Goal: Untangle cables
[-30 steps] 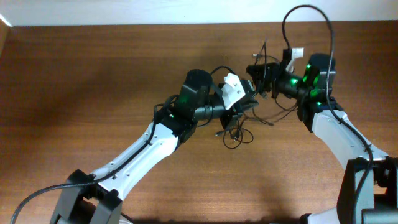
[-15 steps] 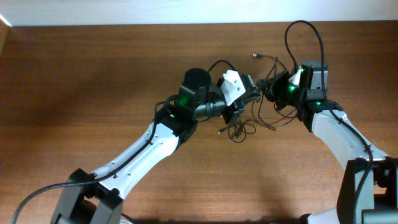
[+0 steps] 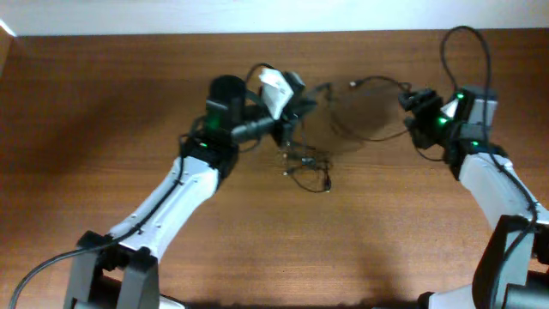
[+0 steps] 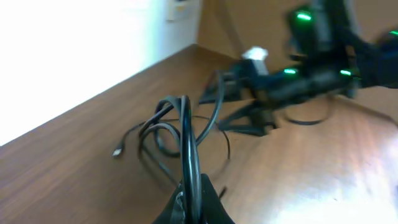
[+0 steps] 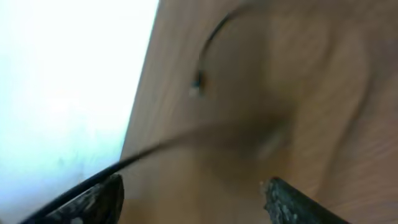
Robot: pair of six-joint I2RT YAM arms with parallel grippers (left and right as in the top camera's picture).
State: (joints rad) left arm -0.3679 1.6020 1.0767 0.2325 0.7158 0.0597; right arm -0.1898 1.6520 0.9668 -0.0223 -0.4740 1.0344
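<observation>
The left hand (image 3: 288, 120) is pinched tight on a bundle of the cables (image 3: 307, 167). Their loose loops trail onto the worktop (image 3: 129, 103) at its 5 o'clock, so it is likely anchoring the knot. At its 3 o'clock the right hand (image 3: 412, 110) stands wide, gripping nothing, and one blurred cord arcs between the two.
</observation>
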